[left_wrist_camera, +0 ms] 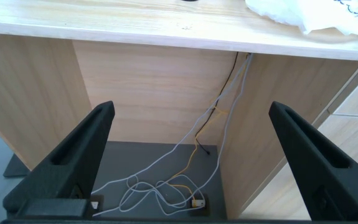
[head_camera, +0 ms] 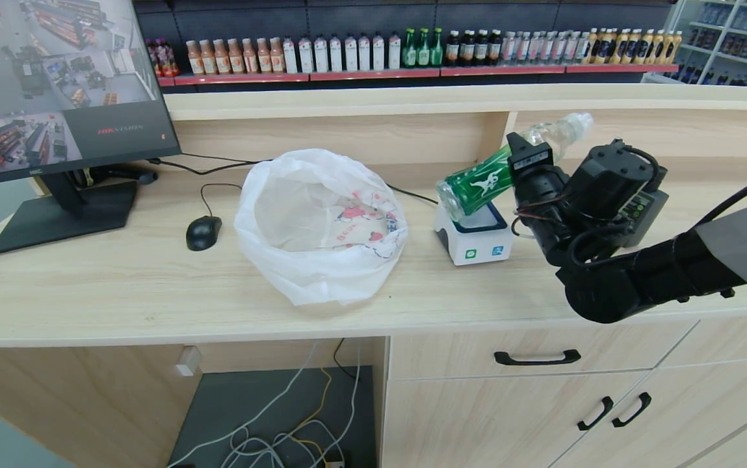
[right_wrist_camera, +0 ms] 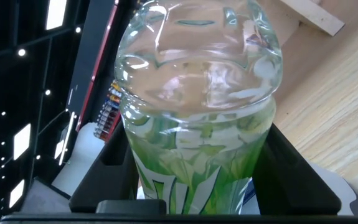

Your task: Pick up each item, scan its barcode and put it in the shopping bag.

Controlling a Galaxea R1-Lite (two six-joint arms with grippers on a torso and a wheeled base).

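Right gripper [head_camera: 520, 168] pinching bottle [head_camera: 480, 182] at mid-body, holding it tilted, base hanging just above scanner [head_camera: 477, 239], right of shopping bag [head_camera: 321, 221]. Judging scan step underway. Next move calling for carrying bottle left over bag's open mouth, then releasing. Left gripper [left_wrist_camera: 191, 155] hanging spread at counter's front edge. Bottle label showing green with white figure; two small icons sitting on scanner front.

clear glossy plastic bottle [head_camera: 510, 166], thin white plastic bag [head_camera: 321, 224], matt wood counter [head_camera: 119, 286].

Light wood checkout counter [head_camera: 119, 292], surveillance monitor [head_camera: 54, 84] and black mouse [head_camera: 203, 232] at its left end, drawers [head_camera: 451, 364] with black handles below, tangled cables [head_camera: 282, 435] underneath, bottle-lined store shelf [head_camera: 373, 75] behind.
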